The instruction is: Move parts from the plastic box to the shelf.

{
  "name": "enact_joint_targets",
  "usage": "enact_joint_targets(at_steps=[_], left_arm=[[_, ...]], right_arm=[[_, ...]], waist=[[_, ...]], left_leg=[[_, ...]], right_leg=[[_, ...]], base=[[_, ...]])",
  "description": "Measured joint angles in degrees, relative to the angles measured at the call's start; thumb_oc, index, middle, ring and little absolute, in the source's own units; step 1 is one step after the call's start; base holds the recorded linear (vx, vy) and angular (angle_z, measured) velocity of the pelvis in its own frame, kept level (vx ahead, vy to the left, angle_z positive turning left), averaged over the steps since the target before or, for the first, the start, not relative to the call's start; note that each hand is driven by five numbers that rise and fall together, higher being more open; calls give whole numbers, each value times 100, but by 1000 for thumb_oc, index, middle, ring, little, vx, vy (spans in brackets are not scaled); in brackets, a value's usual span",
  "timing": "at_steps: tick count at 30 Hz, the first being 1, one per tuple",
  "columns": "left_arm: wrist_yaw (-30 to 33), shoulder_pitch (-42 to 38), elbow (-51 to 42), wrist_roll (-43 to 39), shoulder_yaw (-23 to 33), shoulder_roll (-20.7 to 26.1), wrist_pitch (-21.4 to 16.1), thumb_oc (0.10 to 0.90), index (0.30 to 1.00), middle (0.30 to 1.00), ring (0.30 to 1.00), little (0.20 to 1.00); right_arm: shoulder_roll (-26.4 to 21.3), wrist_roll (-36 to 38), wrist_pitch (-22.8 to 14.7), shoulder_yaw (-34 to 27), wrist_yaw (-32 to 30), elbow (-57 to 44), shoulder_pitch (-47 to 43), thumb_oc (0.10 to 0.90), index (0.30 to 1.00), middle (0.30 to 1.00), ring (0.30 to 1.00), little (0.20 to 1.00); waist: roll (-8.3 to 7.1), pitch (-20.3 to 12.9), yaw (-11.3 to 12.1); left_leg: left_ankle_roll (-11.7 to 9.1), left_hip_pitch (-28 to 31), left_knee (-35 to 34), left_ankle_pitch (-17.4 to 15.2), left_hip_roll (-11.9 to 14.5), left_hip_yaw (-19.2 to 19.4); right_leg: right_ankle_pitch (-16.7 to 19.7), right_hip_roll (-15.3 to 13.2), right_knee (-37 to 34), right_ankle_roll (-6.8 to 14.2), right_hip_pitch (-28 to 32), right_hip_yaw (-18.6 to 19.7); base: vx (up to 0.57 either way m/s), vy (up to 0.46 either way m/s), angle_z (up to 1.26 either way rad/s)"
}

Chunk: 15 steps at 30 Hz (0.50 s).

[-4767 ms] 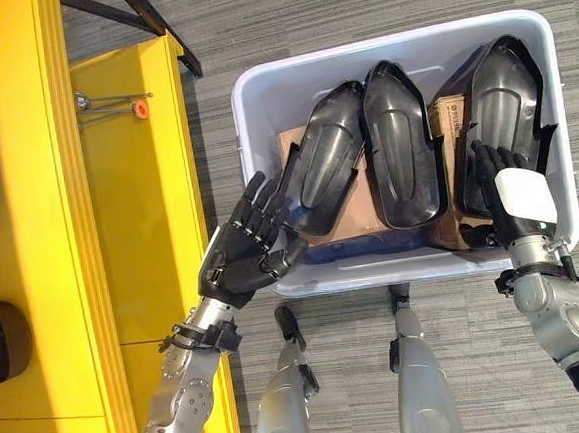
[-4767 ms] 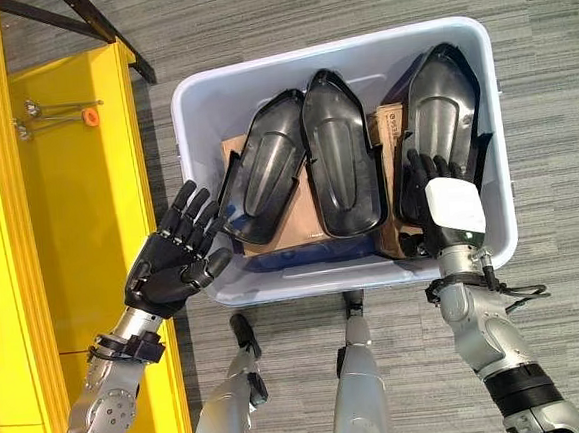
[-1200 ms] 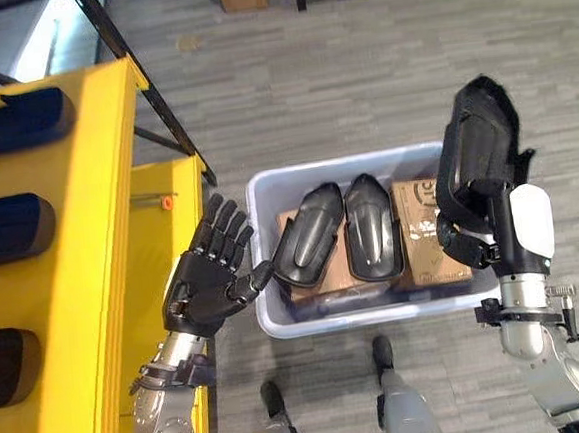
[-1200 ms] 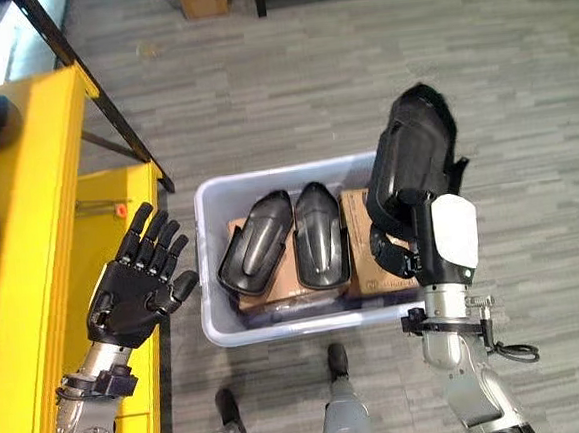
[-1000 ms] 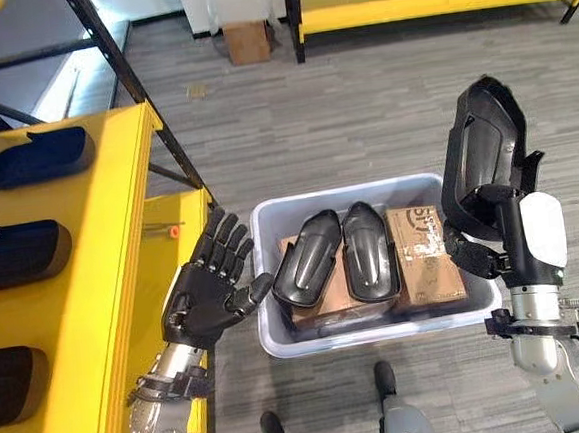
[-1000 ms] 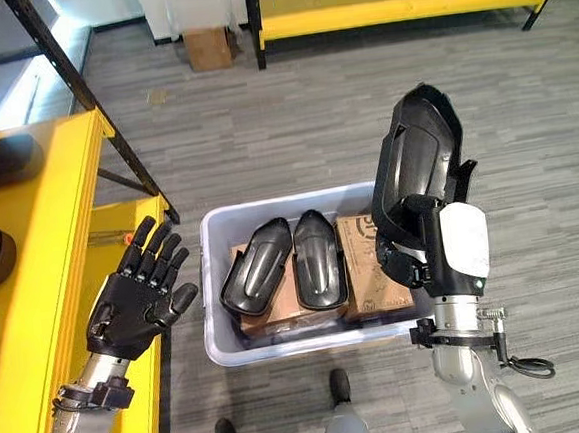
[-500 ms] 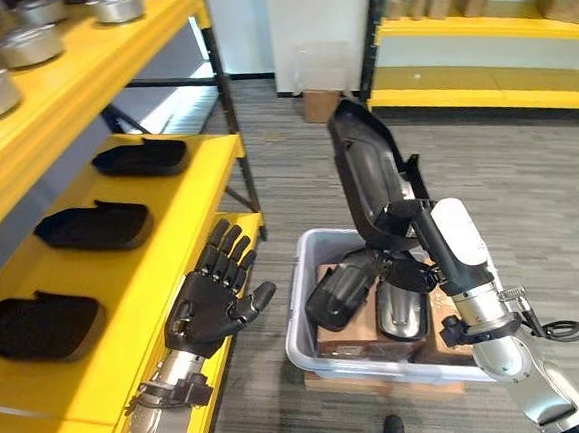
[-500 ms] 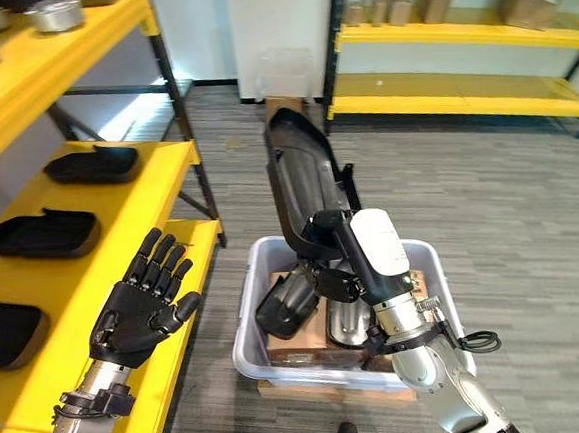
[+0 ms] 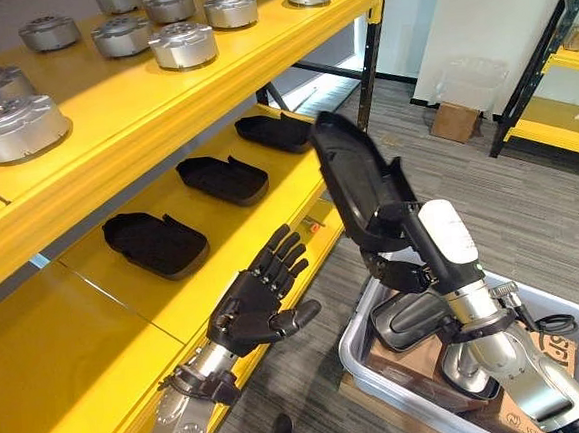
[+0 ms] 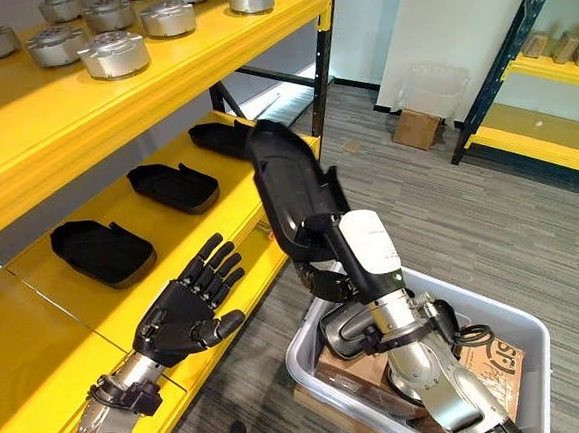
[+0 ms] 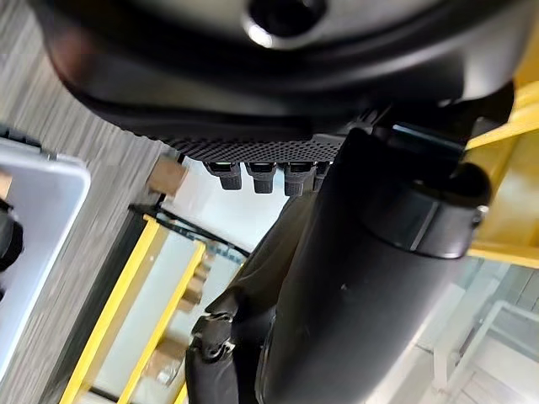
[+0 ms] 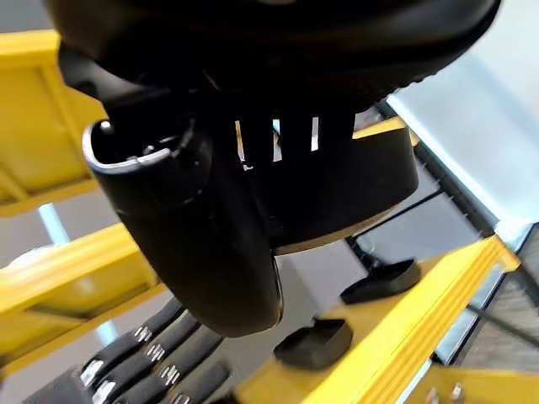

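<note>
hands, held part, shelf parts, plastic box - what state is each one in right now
left hand: open, fingers spread, holding nothing
right hand: shut on the held part
held part: lifted above the box, tilted toward the shelf
shelf parts: three lying in a row on the middle shelf
plastic box: on the floor, black parts and cardboard inside
metal discs: standing on the top shelf

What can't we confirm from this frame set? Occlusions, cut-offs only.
- Right hand grip on the held black part: in both eye views the fingers reach over the part's near end, so the contact there is hidden.
- Plastic box contents: the right arm covers much of it, and its near corner is cut off by the edge of the left eye view, so the count of parts left is unclear.
- Left wrist view: left hand blocks most of the scene.
</note>
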Motion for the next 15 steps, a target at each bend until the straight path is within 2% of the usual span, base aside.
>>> enact_joint_targets(at_steps=[1,3,5,6,7,8,9,10,11,12,13,15], left_arm=[[34,3,-1,-4,-8,-44,-4,900,1000,1000,1000,1000],[127,42,-1,-13,-2,-45,-88,900,1000,1000,1000,1000],[149,58,21,-16,4,-96,-120,900,1000,1000,1000,1000],[150,66,27,-17,-2,-121,-123,900,1000,1000,1000,1000],[134,54,51,-18,-1,-122,-136,900,1000,1000,1000,1000],[106,-83,187,-10,-51,-185,-129,900,1000,1000,1000,1000],[102,-150,210,-14,-60,-234,-128,900,1000,1000,1000,1000],[82,-283,257,-19,-47,-205,-139,900,1000,1000,1000,1000],[82,-269,252,-28,2,-121,-192,900,1000,1000,1000,1000],[83,-148,238,-37,52,-15,-237,900,1000,1000,1000,1000],[92,-136,302,-39,64,38,-239,900,1000,1000,1000,1000],[101,-123,330,-112,41,29,-238,900,1000,1000,1000,1000]], right_arm=[[-57,0,1,90,17,3,0,400,300,300,300,300],[-70,0,1,129,86,6,-1,400,300,300,300,300],[-77,6,49,132,93,37,-4,400,300,300,300,300],[-74,5,66,143,109,74,-7,400,300,300,300,300],[-36,6,87,148,106,86,-8,400,300,300,300,300],[-44,43,185,111,79,94,30,400,300,300,300,300],[-59,77,242,103,98,94,32,400,300,300,300,300],[-64,168,292,38,111,107,42,400,300,300,300,300],[-67,233,293,-2,134,121,-2,400,300,300,300,300],[-50,253,251,-22,182,125,-34,400,300,300,300,300],[-6,276,171,-103,240,134,-6,400,300,300,300,300],[9,279,110,-111,344,239,4,400,300,300,300,300]], waist=[[7,4,-7],[38,26,132],[75,80,134],[108,126,192],[140,180,289],[139,239,89],[178,265,-42],[37,408,-27],[-115,516,75],[-42,479,217],[-54,497,176],[-83,541,-21]], left_leg=[[-18,-11,-1,5,-7,-89],[-34,-24,-1,-22,25,-127],[-128,-120,65,29,-29,-369],[-101,-120,47,1,-32,-437],[-141,-224,104,117,-83,-454],[-100,-387,278,240,-239,-48],[174,-466,186,125,-269,266],[360,-473,15,-383,-86,1437],[338,-561,242,-333,37,2033],[335,-439,537,-304,156,2143],[252,-313,446,-297,197,2479],[428,-52,225,-79,88,2805]], right_leg=[[-26,8,-2,5,25,-70],[-60,53,1,32,56,-107],[-106,83,2,8,144,-380],[-150,107,14,-35,208,-450],[-170,127,91,-10,242,-578],[-450,152,241,-109,278,-672],[-572,243,293,-210,364,-707],[-705,175,505,-391,310,-871],[-789,28,593,-356,269,-1081],[-838,5,744,-349,220,-1144],[-877,-39,850,-329,266,-1216],[-872,-218,1201,-317,365,-1318]], base=[[-11,-76,39],[24,-103,22],[19,-60,52],[18,-35,66],[10,12,114],[21,64,164],[1,79,256],[33,170,228],[48,201,165],[62,264,77],[95,240,57],[155,350,66]])
